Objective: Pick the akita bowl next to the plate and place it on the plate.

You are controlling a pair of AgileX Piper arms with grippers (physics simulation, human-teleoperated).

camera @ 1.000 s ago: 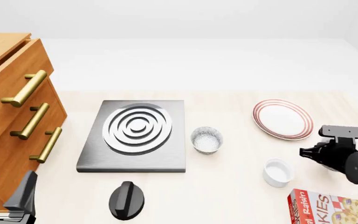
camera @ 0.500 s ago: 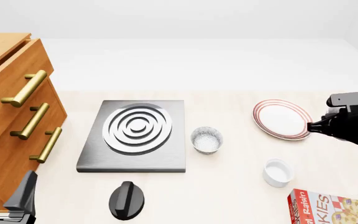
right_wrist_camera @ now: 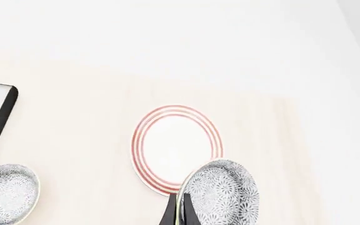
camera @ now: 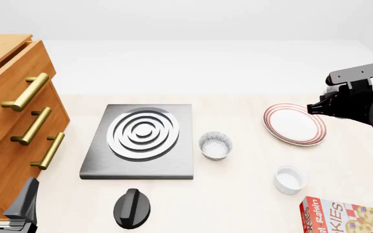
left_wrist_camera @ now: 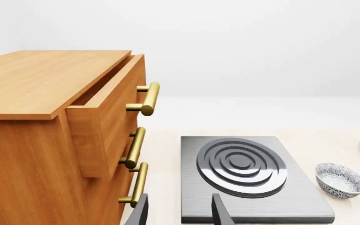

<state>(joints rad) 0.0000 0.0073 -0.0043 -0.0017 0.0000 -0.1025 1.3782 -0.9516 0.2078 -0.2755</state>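
In the right wrist view my right gripper (right_wrist_camera: 178,207) is shut on the rim of an akita bowl (right_wrist_camera: 222,197), grey-black speckled, held tilted above the near edge of the plate (right_wrist_camera: 176,146). The front view shows the right gripper (camera: 317,108) hanging over the right side of the plate (camera: 294,124), with the held bowl hidden behind the arm. A second, look-alike bowl (camera: 215,145) sits on the table between the plate and the stove; it also shows in the wrist views (right_wrist_camera: 5,192) (left_wrist_camera: 340,180). My left gripper (camera: 8,204) is open and empty by the cabinet, its fingers (left_wrist_camera: 221,212) apart.
A grey stove burner slab (camera: 141,138) lies left of centre, with a black knob (camera: 132,208) in front of it. A white ramekin (camera: 289,179) and a cookie box (camera: 345,216) sit at the front right. A wooden drawer cabinet (camera: 11,111) with brass handles fills the left.
The right arm has risen and moved away from the ramekin's side toward the far right rim of the plate. The left arm has not moved.
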